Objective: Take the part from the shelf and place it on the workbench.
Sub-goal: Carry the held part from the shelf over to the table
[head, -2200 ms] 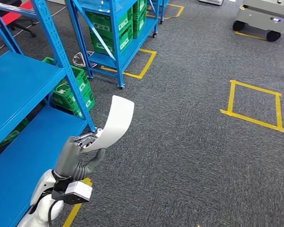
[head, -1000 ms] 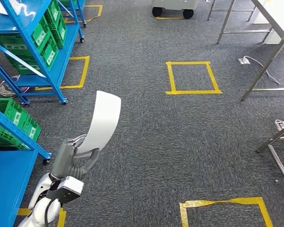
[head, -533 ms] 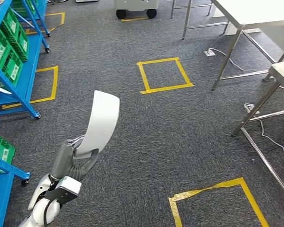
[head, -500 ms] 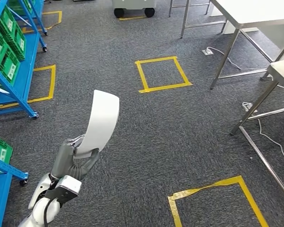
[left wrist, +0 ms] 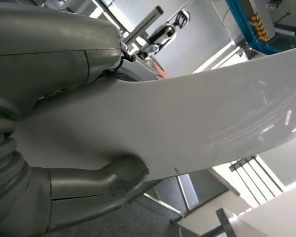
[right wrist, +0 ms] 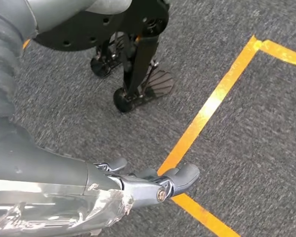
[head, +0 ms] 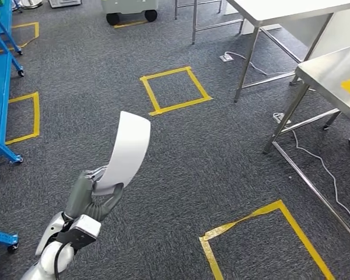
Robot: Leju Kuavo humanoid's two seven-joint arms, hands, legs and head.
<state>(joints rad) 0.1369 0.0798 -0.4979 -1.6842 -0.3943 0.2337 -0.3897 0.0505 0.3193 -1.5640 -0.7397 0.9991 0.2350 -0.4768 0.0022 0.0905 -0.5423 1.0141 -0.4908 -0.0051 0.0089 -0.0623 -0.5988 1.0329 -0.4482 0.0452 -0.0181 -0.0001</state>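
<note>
Worktop [head: 327,73] at far right, grey carpet floor [head: 199,151] between. Part [head: 127,149]: white curved panel, upright above floor, looks light, thin, smooth, likely flexes; held by its lower end. Left robot hand [head: 91,189] pinches it. Right robot hand [right wrist: 139,185] hangs, fingers extended, holding nothing.

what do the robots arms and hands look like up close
The left arm is silver-white with a black cable and a pale box at the wrist. The left hand has a grey ribbed cover and a thick grey thumb. The right hand has darker fingers with metal pivots.
</note>
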